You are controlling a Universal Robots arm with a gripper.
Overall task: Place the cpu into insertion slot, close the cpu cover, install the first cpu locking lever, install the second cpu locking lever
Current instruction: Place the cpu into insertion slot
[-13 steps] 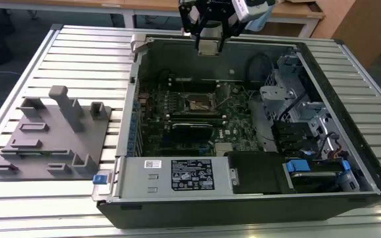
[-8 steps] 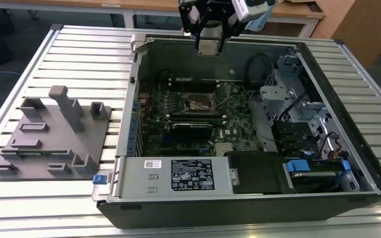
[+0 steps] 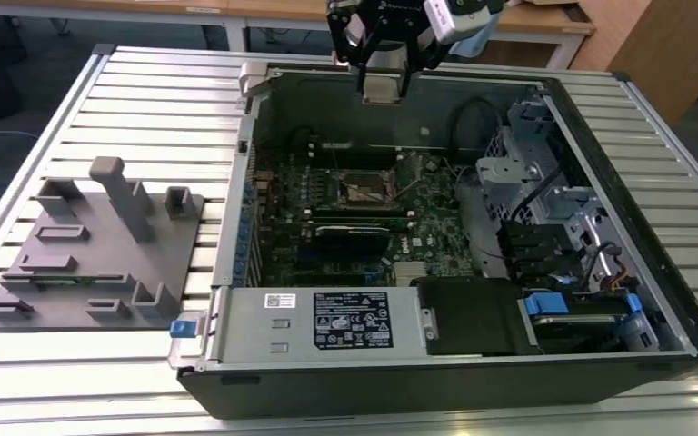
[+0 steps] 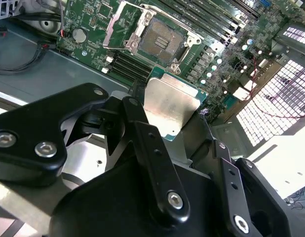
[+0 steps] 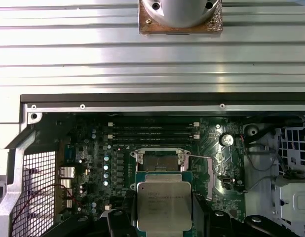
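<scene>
The tool (image 3: 383, 86) hung above the far edge of the open computer case (image 3: 446, 386), its two black fingers (image 4: 142, 136) pressed against opposite edges of the cpu (image 3: 381, 90), pinching it between them. In both wrist views the cpu (image 4: 170, 106) (image 5: 162, 205) sat at the tool's tips with its pale silver-grey face turned toward the cameras and a thin green border showing at its edge. It was clear of the board, touching nothing but the fingers. Below the tool and a little ahead of its tips lay the insertion slot (image 3: 365, 188) (image 4: 160, 39) (image 5: 160, 160), its dark centre bare inside a dull metal rim. The cpu cover (image 4: 113, 27) stood lifted off the slot at one side of it, so the socket was uncovered. Just past the slot from the tool ran the long black memory slots (image 5: 152, 129). Farther from the tool, at the near end of the case in the exterior view, sat the labelled power supply box (image 3: 324, 322). Well away from the tool, toward the exterior view's left, a grey fixture block (image 3: 94, 245) rested on the slatted metal surface (image 3: 155, 100) beside the case.
</scene>
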